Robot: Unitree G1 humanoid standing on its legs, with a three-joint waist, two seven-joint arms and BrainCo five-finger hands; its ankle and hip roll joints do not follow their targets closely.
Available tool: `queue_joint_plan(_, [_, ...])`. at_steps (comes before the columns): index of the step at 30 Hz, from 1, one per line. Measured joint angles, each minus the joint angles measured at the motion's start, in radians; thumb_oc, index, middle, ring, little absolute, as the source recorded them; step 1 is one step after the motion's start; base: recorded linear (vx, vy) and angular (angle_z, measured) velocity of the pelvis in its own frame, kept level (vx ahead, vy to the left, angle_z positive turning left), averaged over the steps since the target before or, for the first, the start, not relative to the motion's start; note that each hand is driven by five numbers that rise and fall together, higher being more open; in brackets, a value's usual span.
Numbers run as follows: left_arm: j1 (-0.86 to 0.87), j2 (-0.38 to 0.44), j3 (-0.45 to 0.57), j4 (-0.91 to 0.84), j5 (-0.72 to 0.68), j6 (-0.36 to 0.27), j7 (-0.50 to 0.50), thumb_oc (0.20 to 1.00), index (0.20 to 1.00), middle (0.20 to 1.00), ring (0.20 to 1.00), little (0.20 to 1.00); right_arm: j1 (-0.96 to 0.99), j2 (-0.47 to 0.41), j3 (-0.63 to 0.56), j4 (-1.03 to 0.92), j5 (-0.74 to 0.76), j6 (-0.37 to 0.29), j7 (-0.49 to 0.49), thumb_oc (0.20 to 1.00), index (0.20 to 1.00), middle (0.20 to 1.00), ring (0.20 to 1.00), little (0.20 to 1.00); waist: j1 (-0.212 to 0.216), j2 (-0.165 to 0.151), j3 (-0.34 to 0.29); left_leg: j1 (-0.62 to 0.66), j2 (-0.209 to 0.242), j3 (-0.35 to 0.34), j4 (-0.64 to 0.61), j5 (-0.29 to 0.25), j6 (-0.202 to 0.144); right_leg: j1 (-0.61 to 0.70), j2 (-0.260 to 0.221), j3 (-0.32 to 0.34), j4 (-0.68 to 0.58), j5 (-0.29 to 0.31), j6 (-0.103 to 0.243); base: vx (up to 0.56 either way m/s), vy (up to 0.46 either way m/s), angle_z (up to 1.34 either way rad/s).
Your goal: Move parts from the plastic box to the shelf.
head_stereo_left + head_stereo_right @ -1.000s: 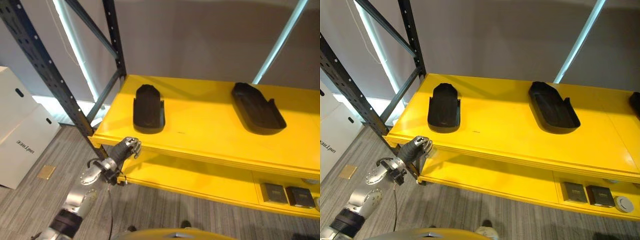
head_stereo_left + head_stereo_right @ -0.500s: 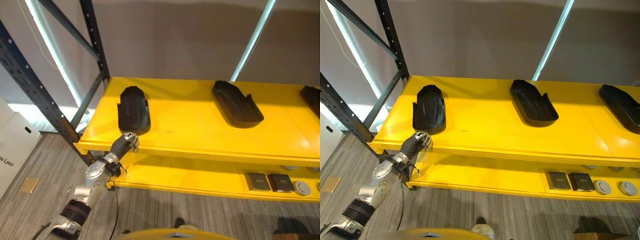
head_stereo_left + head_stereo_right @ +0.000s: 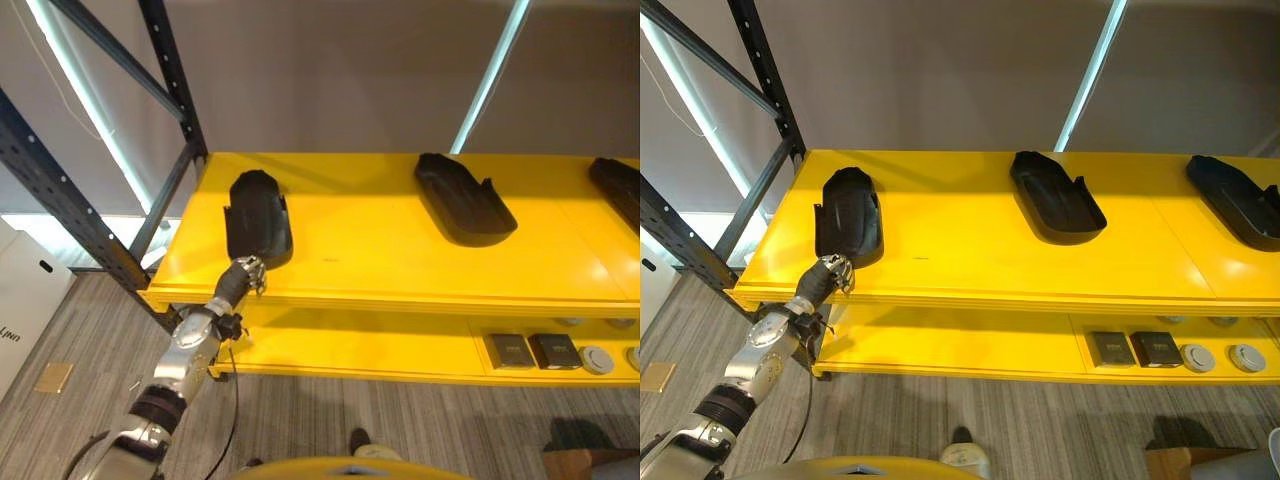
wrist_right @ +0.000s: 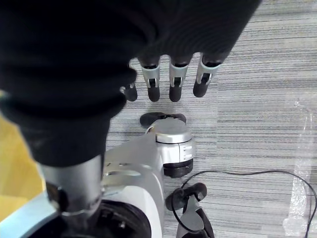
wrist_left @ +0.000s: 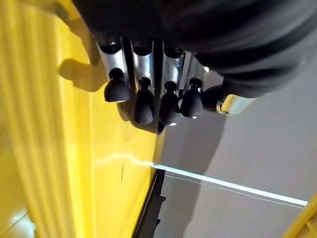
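Black moulded parts lie on the yellow shelf [image 3: 400, 270]: the left part [image 3: 258, 217] near the shelf's left end, the middle part [image 3: 464, 198] further along, and a third part [image 3: 1236, 200] at the right. None of them is in a hand. The plastic box is not something I can point to from here.

The left hand [image 3: 243, 278] is at the front edge of the shelf, just before the near end of the left part, and I cannot tell if it touches the part or only stands close. Its fingers [image 5: 143, 101] are loosely bent, with nothing between them and the thumb, so the hand is empty. A second ago this hand was lower, below the shelf's front edge and clearly apart from the part; now it has risen to the board (the whole view also turned to the right in that time, so the third part came into sight). In my judgement the part was already on the shelf, and the hand is reaching up towards it.

The right hand [image 4: 171, 79] hangs over the grey floor [image 4: 262, 74], its fingers straight and relaxed, holding nothing. On the lower shelf [image 3: 1040, 350] rest two small dark boxes [image 3: 1132, 348] and four round discs [image 3: 1222, 356].
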Motion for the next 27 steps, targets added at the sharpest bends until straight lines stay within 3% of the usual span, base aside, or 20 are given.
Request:
queue_joint_plan(14, [-0.093, -0.001, -0.006, 0.038, 0.01, 0.023, 0.06, 0.2, 0.2, 0.2, 0.2, 0.2, 0.0, 0.0, 0.0, 0.002, -0.003, -0.018, 0.002, 1.0, 1.0, 1.0, 1.0, 1.0, -0.03, -0.001, 0.003, 0.013, 0.0, 0.005, 0.0, -0.001, -0.001, 0.008, 0.001, 0.002, 0.001, 0.0, 0.0, 0.02, 0.002, -0.01])
queue_joint_plan(27, [-0.111, -0.04, 0.029, 0.169, 0.019, -0.032, 0.064, 0.2, 0.2, 0.2, 0.2, 0.2, 0.0, 0.0, 0.001, 0.02, -0.013, -0.019, 0.002, 1.0, 1.0, 1.0, 1.0, 1.0, -0.03, -0.001, 0.0, 0.023, 0.0, 0.01, 0.0, -0.008, -0.009, 0.014, 0.002, 0.006, 0.007, -0.001, 0.0, 0.0, 0.0, 0.0])
